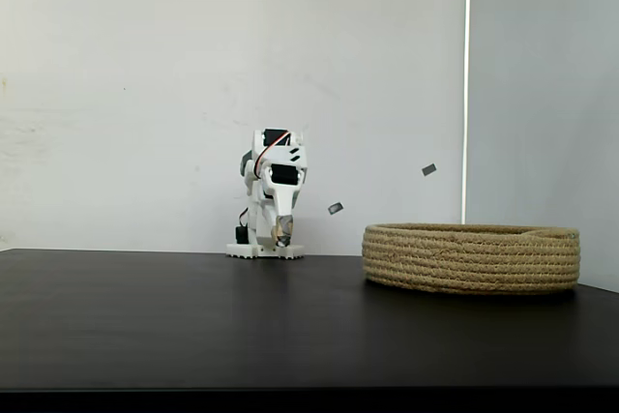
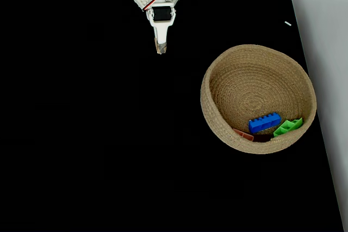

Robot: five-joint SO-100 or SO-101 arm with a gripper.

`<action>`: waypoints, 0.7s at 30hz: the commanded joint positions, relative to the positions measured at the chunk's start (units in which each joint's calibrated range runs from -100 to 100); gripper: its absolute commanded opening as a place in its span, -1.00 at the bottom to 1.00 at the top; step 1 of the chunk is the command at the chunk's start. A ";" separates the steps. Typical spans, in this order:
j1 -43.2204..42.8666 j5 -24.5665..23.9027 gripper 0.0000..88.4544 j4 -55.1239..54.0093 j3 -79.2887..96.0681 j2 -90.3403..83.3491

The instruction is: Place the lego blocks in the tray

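The tray, a wide coiled-rope basket [image 2: 223, 74] [image 1: 471, 258], sits on the black table at the right in both fixed views. Inside it, seen from above, lie three lego blocks near its lower wall: a blue one [image 2: 265, 122], a green one [image 2: 288, 127] to its right, and a reddish-pink one [image 2: 243, 134] to its left. From the side the rope wall hides them. My gripper [image 2: 160, 48] [image 1: 282, 234] is folded back near the arm's white base, well left of the tray. Its fingers are together with nothing between them.
The black table [image 2: 81, 134] spreads wide to the left of the tray and in front of the arm. A white wall [image 1: 145, 94] stands behind the table. The table's right edge runs close past the tray.
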 commanded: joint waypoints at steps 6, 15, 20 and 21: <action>-0.30 -0.63 -0.99 -0.94 0.33 -0.41; -0.30 -0.68 -0.99 -0.94 0.33 -0.41; -0.55 -0.49 -0.99 -0.94 0.33 -0.41; -0.71 -0.39 -0.99 -0.94 0.33 -0.41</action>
